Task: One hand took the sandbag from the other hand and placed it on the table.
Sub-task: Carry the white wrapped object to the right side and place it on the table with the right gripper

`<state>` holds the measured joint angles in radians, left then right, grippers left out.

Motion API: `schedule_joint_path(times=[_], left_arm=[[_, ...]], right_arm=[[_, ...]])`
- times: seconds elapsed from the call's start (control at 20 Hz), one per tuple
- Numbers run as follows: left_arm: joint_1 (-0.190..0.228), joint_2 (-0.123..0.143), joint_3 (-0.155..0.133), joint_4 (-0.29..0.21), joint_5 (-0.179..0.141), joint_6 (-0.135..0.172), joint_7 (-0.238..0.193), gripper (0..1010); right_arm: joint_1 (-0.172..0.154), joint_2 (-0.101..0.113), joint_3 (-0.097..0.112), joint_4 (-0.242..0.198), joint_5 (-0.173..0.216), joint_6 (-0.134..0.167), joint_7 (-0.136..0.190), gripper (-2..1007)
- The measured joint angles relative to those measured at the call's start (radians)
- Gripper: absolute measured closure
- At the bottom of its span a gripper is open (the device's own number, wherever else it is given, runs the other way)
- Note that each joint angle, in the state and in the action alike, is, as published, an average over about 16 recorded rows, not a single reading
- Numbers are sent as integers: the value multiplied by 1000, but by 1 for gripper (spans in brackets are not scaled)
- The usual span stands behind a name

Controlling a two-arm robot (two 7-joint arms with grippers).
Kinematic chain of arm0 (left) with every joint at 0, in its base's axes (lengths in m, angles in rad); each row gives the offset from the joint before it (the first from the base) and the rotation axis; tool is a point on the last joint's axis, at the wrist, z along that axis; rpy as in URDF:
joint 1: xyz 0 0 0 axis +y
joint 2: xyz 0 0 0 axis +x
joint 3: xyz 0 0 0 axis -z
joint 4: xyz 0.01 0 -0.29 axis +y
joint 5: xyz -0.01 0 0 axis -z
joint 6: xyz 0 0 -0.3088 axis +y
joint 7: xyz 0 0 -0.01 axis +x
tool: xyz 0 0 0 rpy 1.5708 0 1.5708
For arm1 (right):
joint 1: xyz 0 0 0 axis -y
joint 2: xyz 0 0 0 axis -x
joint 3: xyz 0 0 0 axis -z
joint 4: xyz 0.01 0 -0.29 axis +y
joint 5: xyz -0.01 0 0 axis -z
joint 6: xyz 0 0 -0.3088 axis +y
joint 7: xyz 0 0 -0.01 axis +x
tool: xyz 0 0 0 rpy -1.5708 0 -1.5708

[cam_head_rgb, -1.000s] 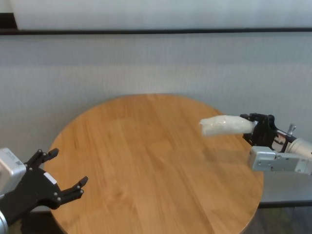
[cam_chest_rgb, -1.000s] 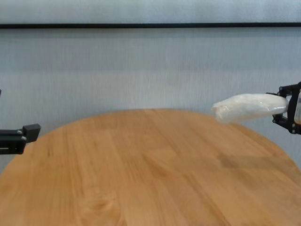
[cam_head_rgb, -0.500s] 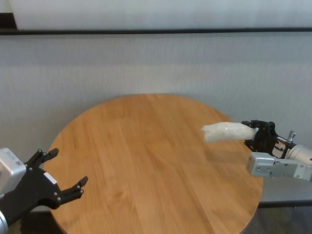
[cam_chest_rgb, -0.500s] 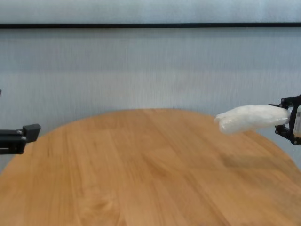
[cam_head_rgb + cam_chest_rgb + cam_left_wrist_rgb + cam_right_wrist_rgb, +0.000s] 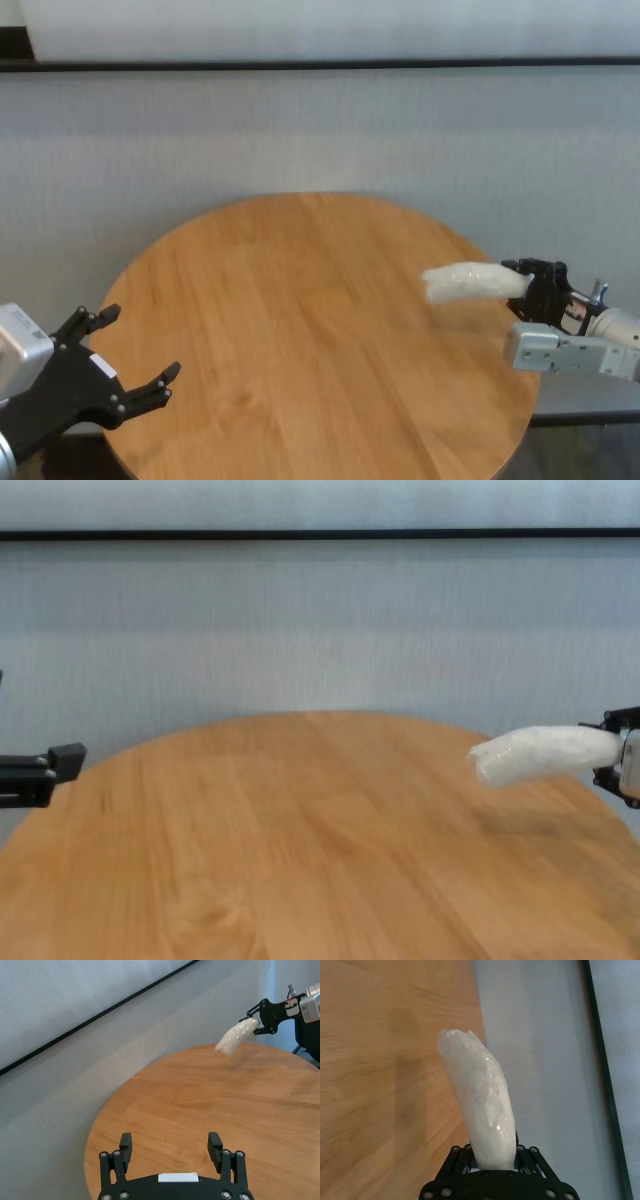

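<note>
One sandbag [image 5: 467,282], white and sausage-shaped in crinkly clear plastic, is the only loose thing in view, and it is in the air, not on the desk. It sticks out roughly level from the right gripper [image 5: 528,283], whose jaws are clamped on one end of it; the free end points inward over the right edge of the desk [image 5: 300,330]. From the chest view the bag [image 5: 545,754] hangs just above the wood with a faint shadow under it, not touching the surface. In the right wrist view the bag [image 5: 480,1102] rises straight out from between the black jaws, its far tip over the border between the planks and the grey wall.

Two grippers show in all. The right one is the black claw with a silver wrist and a light-grey box [image 5: 560,350] beside it. The left gripper [image 5: 120,375], flat and matte black, sits at the near left edge of the desk, well apart from the bag, its jaws spread wide with nothing between them; its own wrist view shows both fingers [image 5: 215,1145] standing apart above a small white sticker [image 5: 178,1177].

One round desk of light-brown planks carries nothing on its surface. No containers are in view.
</note>
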<state>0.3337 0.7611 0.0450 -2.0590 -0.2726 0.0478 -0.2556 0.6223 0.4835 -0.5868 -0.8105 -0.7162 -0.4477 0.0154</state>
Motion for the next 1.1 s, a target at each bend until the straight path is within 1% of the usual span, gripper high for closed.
schedule_joint_path(times=[0.65,0.85,1.1], left_arm=[[0,0,0,0,0,0,0,10],[0,0,0,0,0,0,0,10],[0,0,0,0,0,0,0,10]], right_arm=[[11,-28,-25,73,-23,3,-33,699],[17,-33,-33,87,-32,8,-41,699],[21,-37,-42,95,-42,18,-47,699]])
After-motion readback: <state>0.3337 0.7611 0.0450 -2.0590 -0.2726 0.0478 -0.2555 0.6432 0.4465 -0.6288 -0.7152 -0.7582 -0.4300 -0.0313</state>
